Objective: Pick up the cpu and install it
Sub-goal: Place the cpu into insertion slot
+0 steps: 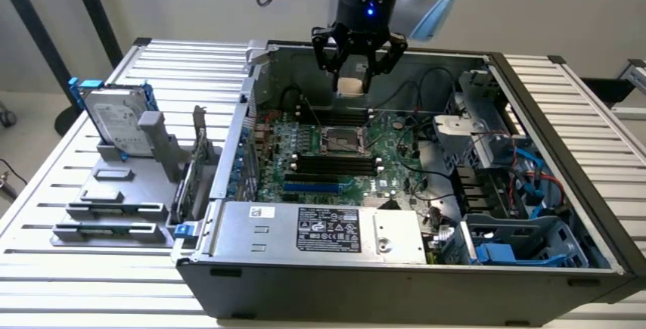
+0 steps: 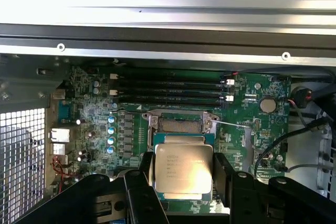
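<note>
The cpu (image 2: 184,169), a small square chip with a silver-grey metal top, sits between my gripper's (image 2: 184,176) black fingers (image 2: 140,179), which are shut on its two sides. In the exterior view my gripper (image 1: 355,72) hangs over the back of the open computer case (image 1: 404,283), with the cpu (image 1: 350,85) at its tips, well above the motherboard (image 1: 302,136). The open cpu socket (image 1: 341,141) lies below and nearer the camera. In the wrist view the socket (image 2: 181,124) shows just beyond the chip's edge.
Long black memory slots (image 1: 328,164) lie beside the socket. A silver power supply (image 1: 318,231) fills the case's near side, and cables and drive bays (image 1: 525,178) its right. A hard drive with blue brackets (image 1: 113,117) stands on a grey rack (image 1: 111,215) outside, at the exterior view's left.
</note>
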Robot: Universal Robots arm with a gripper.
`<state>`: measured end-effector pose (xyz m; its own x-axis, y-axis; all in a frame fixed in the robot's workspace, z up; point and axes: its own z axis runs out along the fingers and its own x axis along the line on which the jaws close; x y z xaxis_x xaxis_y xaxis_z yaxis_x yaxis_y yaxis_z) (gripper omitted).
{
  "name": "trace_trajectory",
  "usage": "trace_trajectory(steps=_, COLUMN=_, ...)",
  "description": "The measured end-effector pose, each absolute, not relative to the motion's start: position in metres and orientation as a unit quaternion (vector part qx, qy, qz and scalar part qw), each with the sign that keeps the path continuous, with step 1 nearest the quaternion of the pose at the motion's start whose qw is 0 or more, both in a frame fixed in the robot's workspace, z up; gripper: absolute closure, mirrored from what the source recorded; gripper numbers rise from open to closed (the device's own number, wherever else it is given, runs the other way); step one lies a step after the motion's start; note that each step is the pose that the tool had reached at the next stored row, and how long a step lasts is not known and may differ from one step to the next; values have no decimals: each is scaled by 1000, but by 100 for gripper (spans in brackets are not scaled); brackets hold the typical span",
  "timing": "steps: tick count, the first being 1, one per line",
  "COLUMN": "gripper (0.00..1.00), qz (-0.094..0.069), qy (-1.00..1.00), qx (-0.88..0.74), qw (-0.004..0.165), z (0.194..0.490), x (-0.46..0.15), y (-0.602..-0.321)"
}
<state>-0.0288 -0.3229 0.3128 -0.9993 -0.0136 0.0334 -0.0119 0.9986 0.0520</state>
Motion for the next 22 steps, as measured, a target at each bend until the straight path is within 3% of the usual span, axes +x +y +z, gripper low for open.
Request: trace_trajectory(steps=22, gripper=45, qz=-26, qy=-1000, qx=6, qw=15, z=281, x=-37, y=-335)
